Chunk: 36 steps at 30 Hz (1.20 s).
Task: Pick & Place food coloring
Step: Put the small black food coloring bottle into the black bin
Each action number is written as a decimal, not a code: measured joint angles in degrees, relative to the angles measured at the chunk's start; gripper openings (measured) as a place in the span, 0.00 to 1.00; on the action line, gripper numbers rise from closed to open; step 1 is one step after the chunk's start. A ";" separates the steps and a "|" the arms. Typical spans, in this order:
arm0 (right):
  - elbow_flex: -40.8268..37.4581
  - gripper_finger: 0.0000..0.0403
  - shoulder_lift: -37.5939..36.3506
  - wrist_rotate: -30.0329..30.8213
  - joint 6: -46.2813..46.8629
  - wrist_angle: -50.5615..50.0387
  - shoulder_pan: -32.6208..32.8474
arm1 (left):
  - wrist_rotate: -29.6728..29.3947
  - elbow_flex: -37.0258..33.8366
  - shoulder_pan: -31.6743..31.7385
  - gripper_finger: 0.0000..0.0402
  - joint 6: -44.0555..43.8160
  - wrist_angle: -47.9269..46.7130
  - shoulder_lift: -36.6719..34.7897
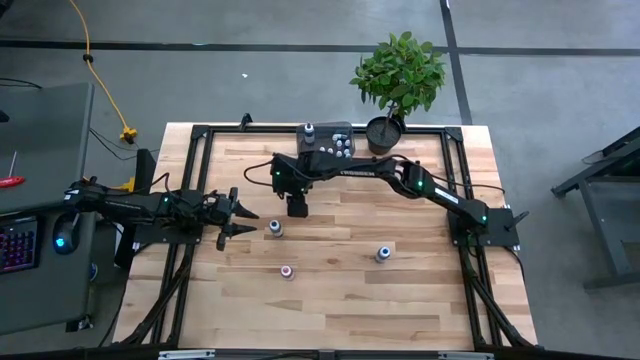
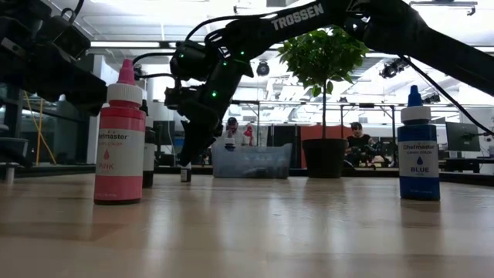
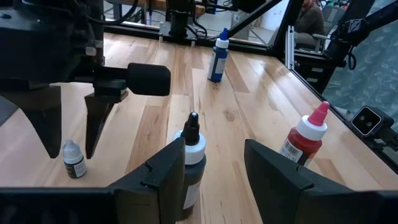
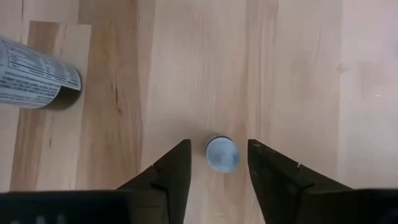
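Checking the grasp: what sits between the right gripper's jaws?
In the right wrist view, a small bottle, seen cap-on from above, stands between the open jaws of the right gripper, with bare wood on each side; neither jaw touches it.

Both hands, left [image 3: 211, 165] and right [image 4: 217, 163], apparently open.

I see a wooden table [image 1: 340, 300] carrying pink [image 1: 287, 271], blue [image 1: 382, 254] and black-capped [image 1: 275, 228] bottles mid-table, with a tray [image 1: 328, 133] and plant [image 1: 398, 75] far.
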 joint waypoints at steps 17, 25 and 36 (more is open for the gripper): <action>0.00 0.16 -0.04 -0.01 -0.48 -0.02 -0.14 | -0.02 0.00 -0.02 0.41 0.00 0.00 0.02; 0.00 0.12 -0.09 0.71 -0.50 0.00 -0.11 | -0.02 0.00 0.00 0.41 0.00 -0.01 0.01; 0.61 0.11 -3.67 2.35 0.91 -0.48 0.01 | -0.02 0.00 0.00 0.41 0.00 -0.01 0.01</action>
